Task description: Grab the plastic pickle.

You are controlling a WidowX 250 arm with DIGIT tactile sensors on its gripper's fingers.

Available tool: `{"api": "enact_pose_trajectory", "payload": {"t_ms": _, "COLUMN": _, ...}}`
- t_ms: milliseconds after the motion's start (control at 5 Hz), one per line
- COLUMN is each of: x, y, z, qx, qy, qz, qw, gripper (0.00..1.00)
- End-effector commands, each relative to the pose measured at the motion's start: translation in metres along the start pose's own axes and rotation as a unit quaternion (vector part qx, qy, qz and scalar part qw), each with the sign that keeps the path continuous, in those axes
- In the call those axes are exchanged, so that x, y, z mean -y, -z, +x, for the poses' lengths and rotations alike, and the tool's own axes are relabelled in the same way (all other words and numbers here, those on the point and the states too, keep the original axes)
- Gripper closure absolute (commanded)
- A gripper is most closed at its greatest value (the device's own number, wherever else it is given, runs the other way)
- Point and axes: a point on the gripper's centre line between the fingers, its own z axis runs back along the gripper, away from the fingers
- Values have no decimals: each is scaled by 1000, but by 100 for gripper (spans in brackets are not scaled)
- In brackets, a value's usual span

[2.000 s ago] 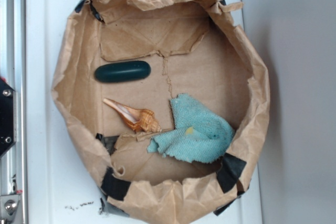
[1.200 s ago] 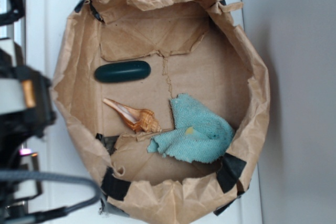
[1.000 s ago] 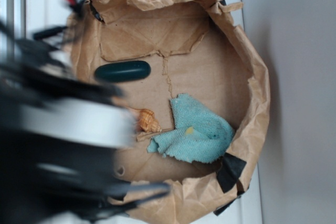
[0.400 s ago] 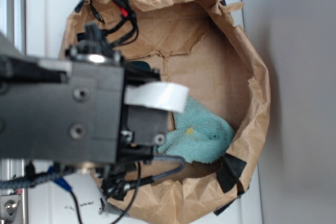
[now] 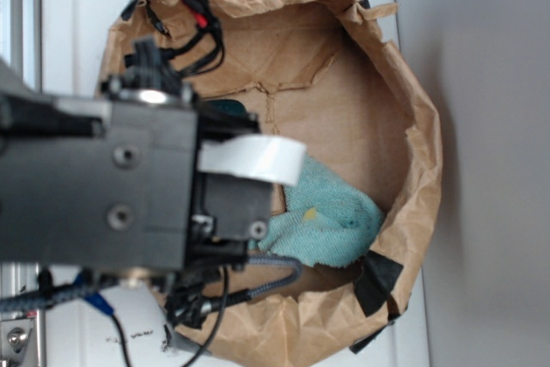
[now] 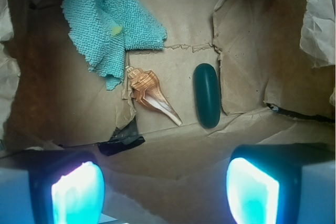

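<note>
The plastic pickle [image 6: 206,95], a smooth dark green capsule, lies on the brown paper floor of the bag in the wrist view, upright in the frame. Only its end [image 5: 229,107] peeks out past the arm in the exterior view. My gripper [image 6: 165,191] is open, its two glowing pads wide apart at the bottom of the wrist view with nothing between them. It hovers above the bag's near wall, well short of the pickle.
An orange-tan seashell [image 6: 152,95] lies just left of the pickle. A teal cloth [image 6: 107,22] [image 5: 331,221] sits beyond the shell. The crumpled paper bag wall [image 5: 412,152] rings everything, patched with black tape [image 6: 122,141].
The arm has swung in from the left and now covers the left half of the bag, hiding the seashell and most of the pickle from the exterior view.
</note>
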Motion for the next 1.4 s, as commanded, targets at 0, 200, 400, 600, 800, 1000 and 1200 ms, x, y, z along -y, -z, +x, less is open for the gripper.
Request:
{"api": "enact_pose_trajectory", "payload": {"t_ms": 0, "x": 0, "y": 14, "z": 52, "qx": 44, "qy": 9, "qz": -20, "qw": 999, "gripper": 0}}
{"api": "enact_pose_trajectory", "payload": {"t_ms": 200, "x": 0, "y": 23, "z": 77, "qx": 54, "qy": 12, "qz": -31, "qw": 998, "gripper": 0}}
{"api": "enact_pose_trajectory", "payload": {"t_ms": 400, "x": -8, "y": 34, "z": 91, "qx": 69, "qy": 31, "qz": -58, "qw": 995, "gripper": 0}}
{"api": "enact_pose_trajectory", "payload": {"t_ms": 600, "x": -18, "y": 38, "z": 87, "qx": 63, "qy": 71, "qz": -60, "qw": 994, "gripper": 0}}
{"api": "enact_pose_trajectory", "payload": {"t_ms": 800, "x": -33, "y": 44, "z": 76, "qx": 85, "qy": 85, "qz": -52, "qw": 991, "gripper": 0}}
{"api": "enact_pose_trajectory", "payload": {"t_ms": 1000, "x": -48, "y": 52, "z": 63, "qx": 65, "qy": 115, "qz": -31, "qw": 991, "gripper": 0}}
{"api": "enact_pose_trajectory", "payload": {"t_ms": 1200, "x": -59, "y": 63, "z": 49, "qx": 66, "qy": 141, "qz": 1, "qw": 988, "gripper": 0}}
